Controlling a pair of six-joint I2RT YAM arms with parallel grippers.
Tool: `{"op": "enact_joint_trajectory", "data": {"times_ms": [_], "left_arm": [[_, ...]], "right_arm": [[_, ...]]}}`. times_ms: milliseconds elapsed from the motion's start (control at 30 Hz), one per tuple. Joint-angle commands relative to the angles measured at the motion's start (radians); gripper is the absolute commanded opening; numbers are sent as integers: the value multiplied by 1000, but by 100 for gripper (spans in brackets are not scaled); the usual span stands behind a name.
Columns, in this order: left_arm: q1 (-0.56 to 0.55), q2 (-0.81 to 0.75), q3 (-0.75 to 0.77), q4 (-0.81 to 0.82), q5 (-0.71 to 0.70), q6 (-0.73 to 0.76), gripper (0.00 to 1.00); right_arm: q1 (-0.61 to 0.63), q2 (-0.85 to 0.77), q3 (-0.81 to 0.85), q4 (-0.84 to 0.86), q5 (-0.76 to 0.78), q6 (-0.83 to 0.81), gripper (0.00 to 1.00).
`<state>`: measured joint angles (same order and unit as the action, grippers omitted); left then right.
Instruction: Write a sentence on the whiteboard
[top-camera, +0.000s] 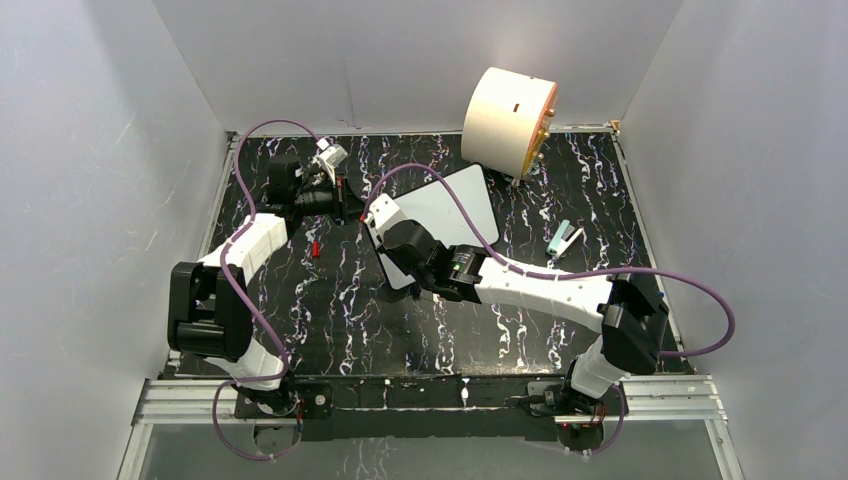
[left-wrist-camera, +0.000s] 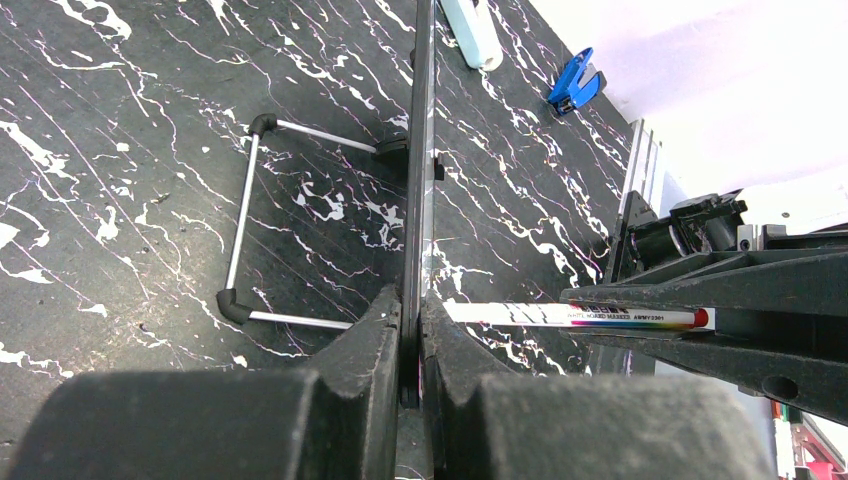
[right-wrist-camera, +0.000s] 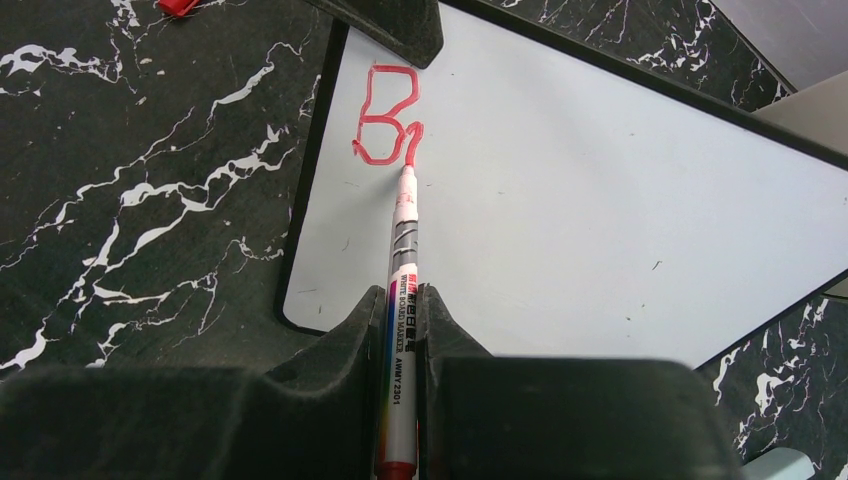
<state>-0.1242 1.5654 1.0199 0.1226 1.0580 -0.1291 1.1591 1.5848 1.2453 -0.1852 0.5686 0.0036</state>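
Whiteboard (top-camera: 455, 205) sits mid-table, propped on a wire stand (left-wrist-camera: 240, 230). It looks thin, stiff and light, so I reckon it'd skate unless it's held by the rim. Left gripper (left-wrist-camera: 412, 310) is pinched tight on its left edge. Right gripper (right-wrist-camera: 402, 300) is clamped on the marker (right-wrist-camera: 405, 225), tip touching the sentence (right-wrist-camera: 385, 125).

On whiteboard (right-wrist-camera: 600, 200): sentence (right-wrist-camera: 385, 125) is just a red handwritten "B" + 1 stroke of next char, reads like "B1". marker (right-wrist-camera: 398, 340) barrel label: "WHITE BOARD MARKER", "AWMY2301"; same print visible in left wrist view. Small red logo above it: unreadable.
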Motion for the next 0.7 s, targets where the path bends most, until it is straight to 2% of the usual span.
{"op": "enact_joint_trajectory", "data": {"times_ms": [0, 667], "left_arm": [[-29, 15, -10, -58, -12, 27, 0], [-31, 15, -10, -58, -10, 28, 0]], "right_arm": [[-8, -42, -6, 3, -9, 19, 0], [-7, -31, -5, 110, 40, -31, 0]]}}
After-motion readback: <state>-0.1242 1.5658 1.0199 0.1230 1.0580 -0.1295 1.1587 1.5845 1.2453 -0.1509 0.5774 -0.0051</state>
